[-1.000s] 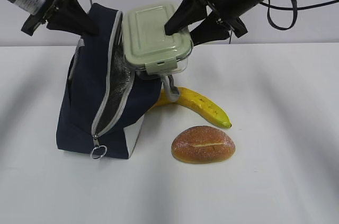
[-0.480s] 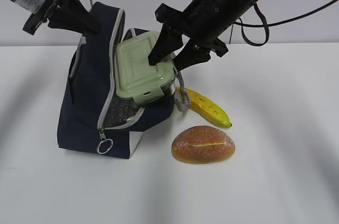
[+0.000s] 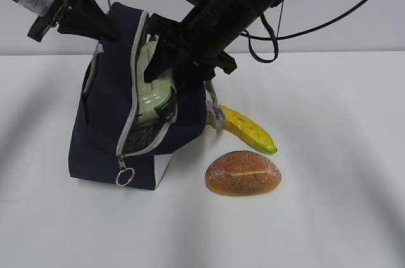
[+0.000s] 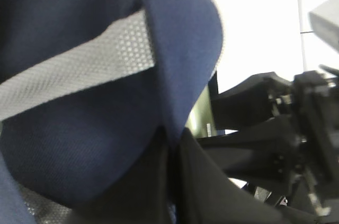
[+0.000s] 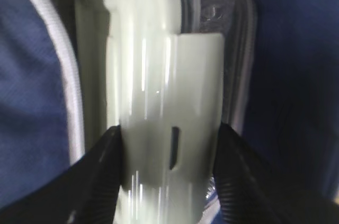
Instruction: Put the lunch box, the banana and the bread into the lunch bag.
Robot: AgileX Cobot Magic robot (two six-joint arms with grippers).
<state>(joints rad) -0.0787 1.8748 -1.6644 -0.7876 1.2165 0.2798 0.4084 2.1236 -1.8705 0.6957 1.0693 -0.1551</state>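
The navy lunch bag [image 3: 101,135] stands at the left with its zipper open. My left gripper [image 3: 95,24] is shut on the bag's top edge [image 4: 175,102] and holds the flap up. My right gripper [image 3: 168,68] is shut on the green-lidded lunch box [image 3: 152,94], which sits on edge inside the bag's opening; in the right wrist view the box [image 5: 164,102] fills the gap between my fingers [image 5: 100,166]. The banana [image 3: 247,128] lies to the right of the bag, partly behind it. The bread [image 3: 243,172] lies in front of the banana.
The bag's metal ring pull [image 3: 123,177] hangs at the bottom of the zipper. A grey strap [image 3: 216,116] hangs from the bag's right side over the banana's end. White table [image 3: 329,204] extends to the right and front.
My right gripper has moved left and down with the lunch box, from above the bag into its opening, turning the box on edge. The left gripper has held still.
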